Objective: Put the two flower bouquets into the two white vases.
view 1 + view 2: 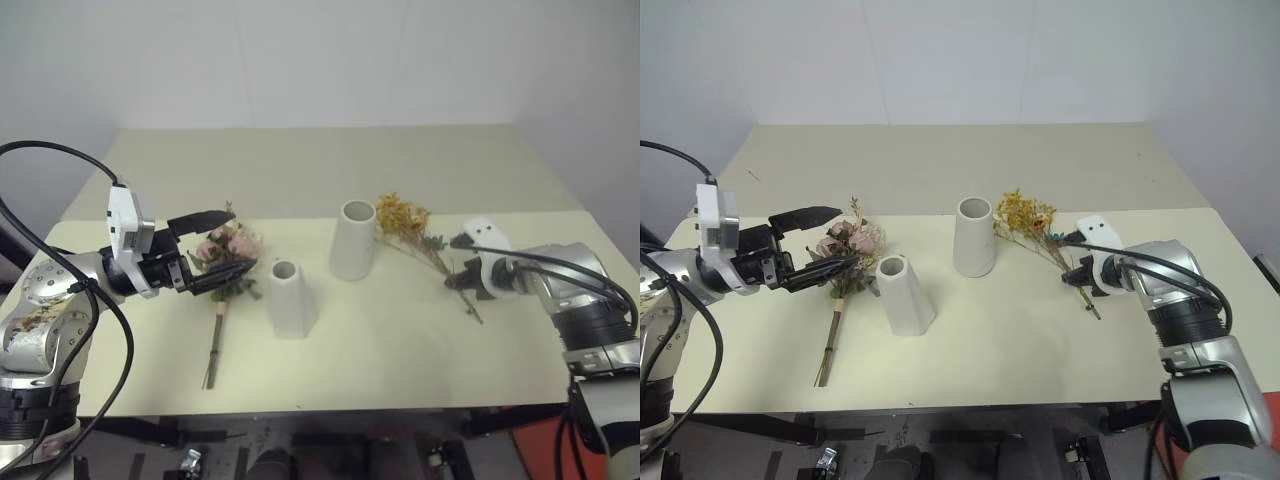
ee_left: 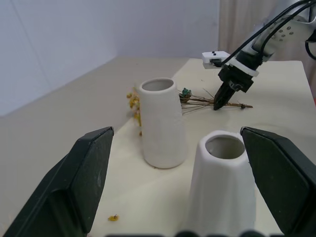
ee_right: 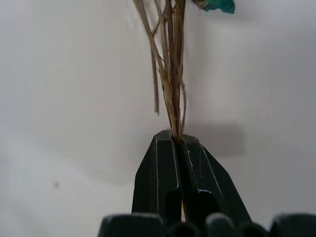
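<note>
The yellow-orange bouquet [image 1: 402,216] lies on the table right of the taller white vase [image 1: 352,243]. My right gripper [image 1: 462,281] is shut on its thin brown stems [image 3: 170,74], tips down at the tabletop. The shorter white vase [image 1: 290,300] stands nearer, to the left. Further left lies the pink rose bouquet [image 1: 848,243], its tied stems [image 1: 214,345] pointing toward the front edge. My left gripper [image 1: 240,241] hovers open over the roses with nothing between its fingers [image 2: 89,177], and it points toward both vases.
The cream table [image 1: 400,350] runs to a white wall at the back; its front edge is close below the rose stems. The yellow-orange bouquet lies between the two vases and my right gripper. A small yellow blossom crumb [image 2: 113,217] lies near the taller vase.
</note>
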Tool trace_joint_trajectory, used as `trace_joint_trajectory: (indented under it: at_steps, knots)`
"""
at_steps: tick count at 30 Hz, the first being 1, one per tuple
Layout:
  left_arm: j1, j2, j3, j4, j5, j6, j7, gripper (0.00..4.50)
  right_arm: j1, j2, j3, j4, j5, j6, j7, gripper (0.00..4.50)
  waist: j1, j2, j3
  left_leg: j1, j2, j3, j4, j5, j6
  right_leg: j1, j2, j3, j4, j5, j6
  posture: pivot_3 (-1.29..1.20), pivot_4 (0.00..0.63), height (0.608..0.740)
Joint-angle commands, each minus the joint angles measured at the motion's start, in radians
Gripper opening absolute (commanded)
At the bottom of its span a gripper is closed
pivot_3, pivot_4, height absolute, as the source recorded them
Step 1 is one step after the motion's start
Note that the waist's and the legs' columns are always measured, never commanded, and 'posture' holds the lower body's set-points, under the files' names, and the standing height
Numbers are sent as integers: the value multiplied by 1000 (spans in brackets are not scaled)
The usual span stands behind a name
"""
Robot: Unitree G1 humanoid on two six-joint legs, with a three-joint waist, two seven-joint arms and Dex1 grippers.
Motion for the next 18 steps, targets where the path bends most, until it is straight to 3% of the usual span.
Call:
trace_joint_trajectory:
  at_steps: [1, 8, 10, 18]
  knots:
    - [-9, -4, 44, -28, -32, -22, 7, 4500, -54, 38, -142, 15, -9, -114, -114, 30, 1, 0, 0, 0, 0, 0, 0, 0, 0, 0, 0, 0, 0, 0, 0, 0, 150, 740]
    - [3, -16, 70, -33, -55, -12, 33, 4500, -70, 179, -353, 24, 36, -421, -273, 30, -2, 0, 0, -1, 0, 0, 0, 0, 0, 0, 0, 0, 1, 0, 0, 0, 150, 740]
    - [8, -16, 76, -36, -59, -8, 40, 4500, -42, 220, -388, -13, 47, -599, -267, 30, -6, 0, 0, -1, 0, 0, 0, 0, 0, -1, 0, 0, 1, 0, 0, 0, 150, 740]
    - [23, -8, 80, -38, -62, -5, 58, 4500, -104, 349, -421, -47, 208, -785, -112, 30, -23, 0, 0, 0, 0, -2, -1, 0, 0, 0, 0, 0, 4, 0, 0, 0, 150, 740]
